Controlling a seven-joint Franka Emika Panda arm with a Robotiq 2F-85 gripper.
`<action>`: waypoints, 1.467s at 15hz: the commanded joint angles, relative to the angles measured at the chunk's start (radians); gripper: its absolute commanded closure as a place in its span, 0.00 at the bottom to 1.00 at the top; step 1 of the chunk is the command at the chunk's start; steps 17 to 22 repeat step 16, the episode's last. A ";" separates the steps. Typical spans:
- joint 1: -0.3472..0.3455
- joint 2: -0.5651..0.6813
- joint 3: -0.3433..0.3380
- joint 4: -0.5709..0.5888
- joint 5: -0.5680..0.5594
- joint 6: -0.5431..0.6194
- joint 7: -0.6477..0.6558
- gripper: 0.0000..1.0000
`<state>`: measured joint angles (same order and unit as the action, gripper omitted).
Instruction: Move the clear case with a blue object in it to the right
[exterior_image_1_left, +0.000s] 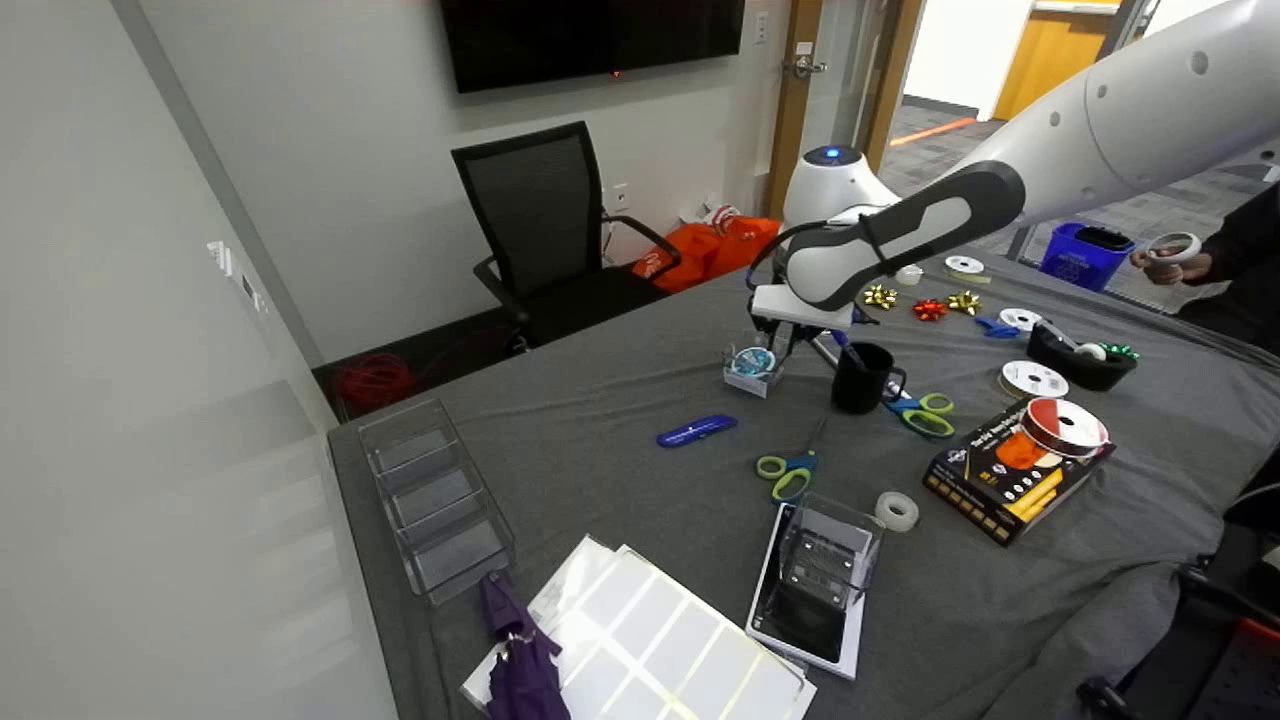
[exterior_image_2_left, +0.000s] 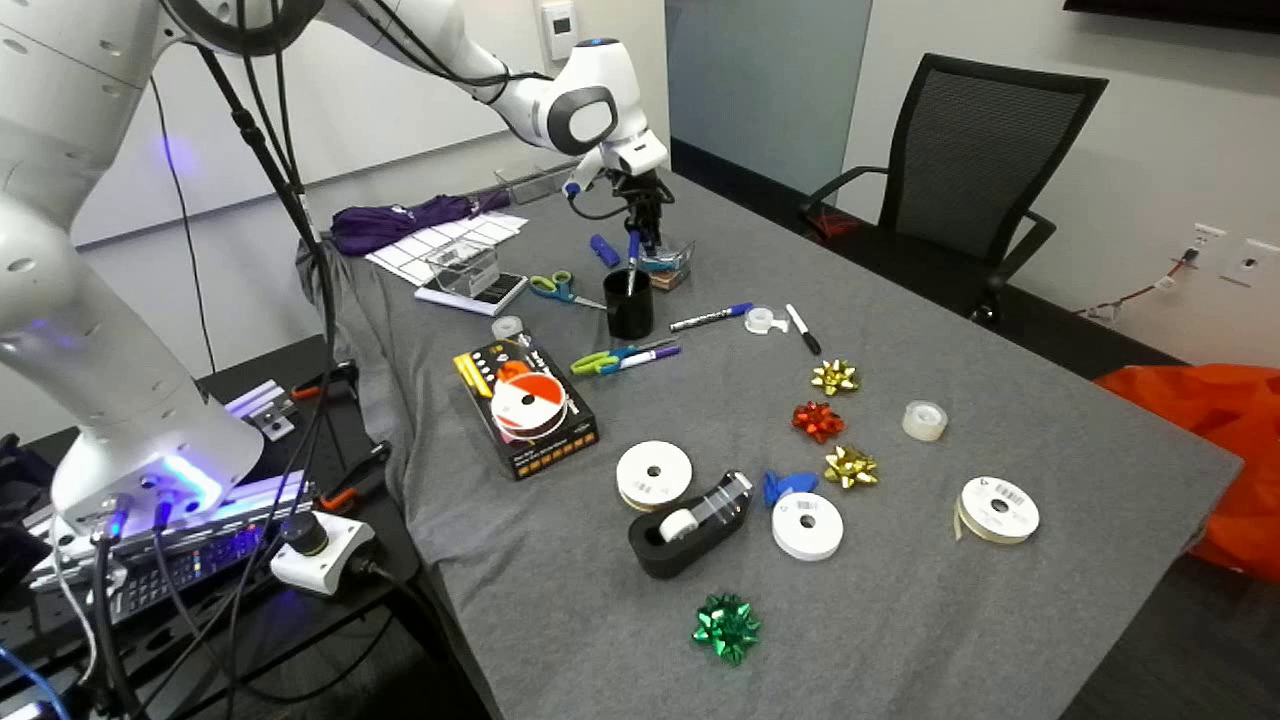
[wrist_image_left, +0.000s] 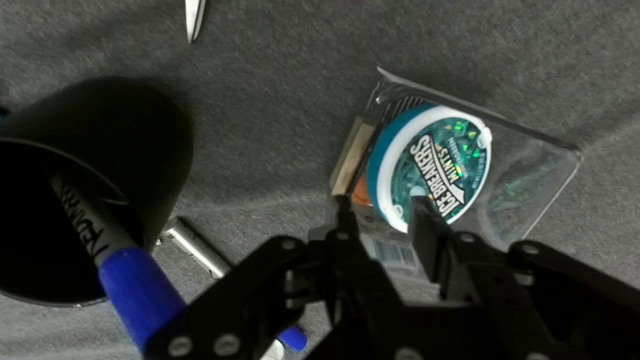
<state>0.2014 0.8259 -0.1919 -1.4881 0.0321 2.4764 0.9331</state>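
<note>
The clear case is an open transparent box holding a round teal mint tin, an orange bit and a tan strip. It stands on the grey-covered table in both exterior views, beside the black mug. My gripper is partly open and low over one end of the case; it also shows in both exterior views. One fingertip is at the case's side wall by the tan strip. The other fingertip overlaps the tin's edge. A barcode shows between the fingers. Contact cannot be told.
The black mug with a blue-capped marker stands close beside the gripper. Scissors, a blue object and a flat clear case lie nearby. A clear compartment tray sits at the table edge.
</note>
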 joint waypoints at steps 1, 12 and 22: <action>0.003 0.003 0.007 0.019 -0.019 -0.032 0.021 0.35; -0.012 -0.146 0.150 -0.114 0.020 -0.024 -0.143 0.00; -0.023 -0.235 0.198 -0.227 0.024 -0.053 -0.299 0.00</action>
